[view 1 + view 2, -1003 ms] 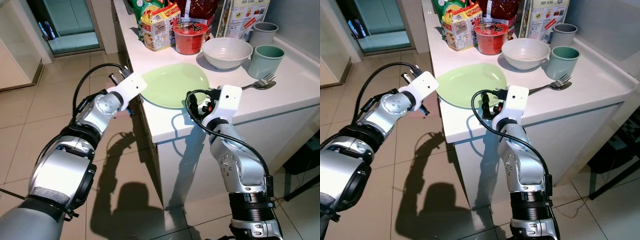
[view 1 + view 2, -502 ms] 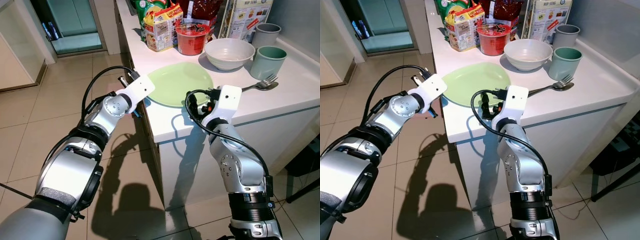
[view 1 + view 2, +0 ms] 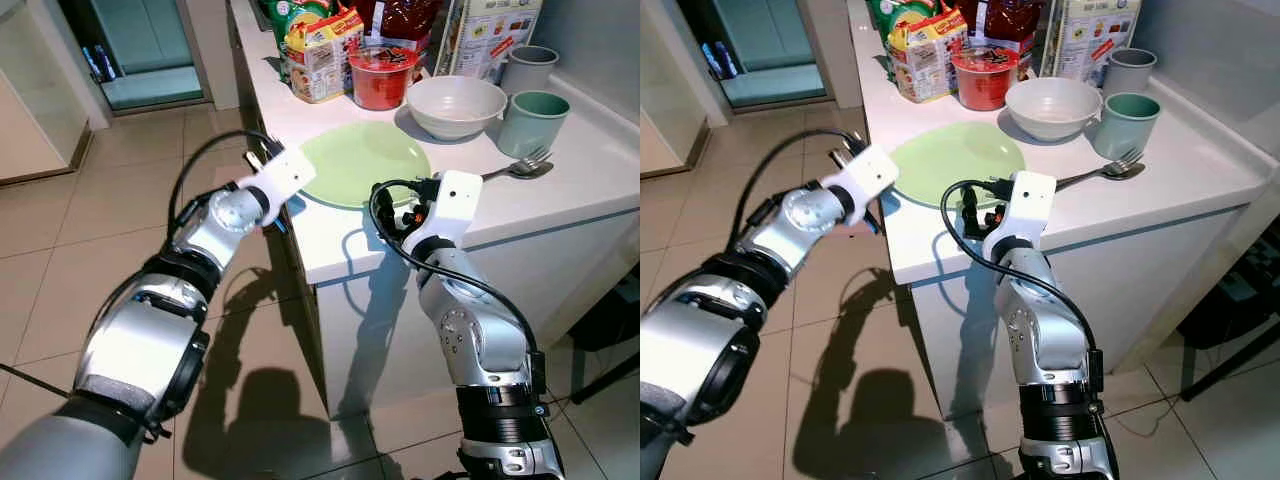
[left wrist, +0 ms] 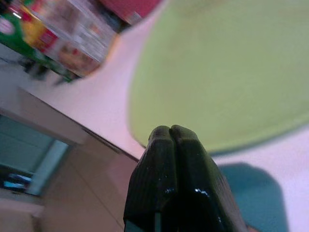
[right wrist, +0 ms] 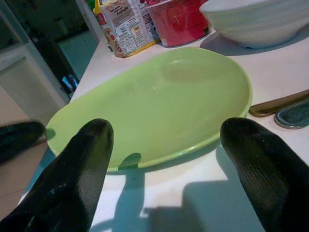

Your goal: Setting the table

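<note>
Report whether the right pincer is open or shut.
Open. The right pincer has its two black fingers spread wide apart in the wrist view, with the flat round light-green plate lying between and beyond them, ungrasped.

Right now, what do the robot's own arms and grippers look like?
Both arms are silver metal with rounded joint housings and black bands near the shoulders. Each wrist carries a white boxy block with a looping black cable. The left gripper and right gripper each have two long, black, finely ribbed fingers with rounded tips.
</note>
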{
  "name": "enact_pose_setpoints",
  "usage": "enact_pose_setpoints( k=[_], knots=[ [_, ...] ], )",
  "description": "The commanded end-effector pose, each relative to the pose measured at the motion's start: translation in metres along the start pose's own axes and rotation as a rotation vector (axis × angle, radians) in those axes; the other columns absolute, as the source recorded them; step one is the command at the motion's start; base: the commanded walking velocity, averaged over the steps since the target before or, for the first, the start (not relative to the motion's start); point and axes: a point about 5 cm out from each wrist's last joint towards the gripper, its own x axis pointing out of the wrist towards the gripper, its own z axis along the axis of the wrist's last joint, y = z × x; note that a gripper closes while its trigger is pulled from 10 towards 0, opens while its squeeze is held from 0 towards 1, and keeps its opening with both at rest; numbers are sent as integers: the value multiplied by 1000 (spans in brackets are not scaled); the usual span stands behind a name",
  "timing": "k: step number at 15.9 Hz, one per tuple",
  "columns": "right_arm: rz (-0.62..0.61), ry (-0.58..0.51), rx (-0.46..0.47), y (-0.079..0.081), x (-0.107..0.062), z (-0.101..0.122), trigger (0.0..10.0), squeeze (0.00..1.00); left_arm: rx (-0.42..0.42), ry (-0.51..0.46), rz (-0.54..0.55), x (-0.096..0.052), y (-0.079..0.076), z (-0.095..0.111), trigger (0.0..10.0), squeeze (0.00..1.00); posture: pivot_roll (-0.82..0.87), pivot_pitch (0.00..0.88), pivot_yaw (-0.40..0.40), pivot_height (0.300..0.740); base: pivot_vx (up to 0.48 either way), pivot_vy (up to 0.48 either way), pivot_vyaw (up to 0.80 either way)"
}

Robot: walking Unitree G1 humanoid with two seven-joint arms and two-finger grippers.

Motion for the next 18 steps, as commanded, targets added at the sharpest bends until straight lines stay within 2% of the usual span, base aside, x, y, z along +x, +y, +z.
enact_pose_setpoints(
  k=[1, 4, 8, 13, 18],
  knots=[
    [1, 11, -15, 1, 0, -4, 10000, 0, 43, -71, 63, -1, 21, 21, 10000, 0, 16, 0, 100, 740, 0, 0, 0],
    [5, 13, -30, 1, 0, -6, 10000, 0, 63, -105, 67, -2, 28, 30, 10000, 0, 17, 0, 98, 740, 0, 0, 0],
    [10, 13, -37, 0, 0, -7, 10000, 0, -12, -126, 35, -1, 22, 30, 10000, 0, 17, 0, 95, 740, 0, 0, 0],
    [4, 8, -36, 0, -1, -7, 10000, 0, -161, -109, -59, 3, -2, 19, 10000, 0, 8, 0, 102, 740, 0, 0, 0],
    [-4, 9, -41, -1, -2, -9, 10000, 0, -203, -39, -127, 4, -33, -2, 10000, 0, 1, 0, 107, 740, 0, 0, 0]
  ],
)
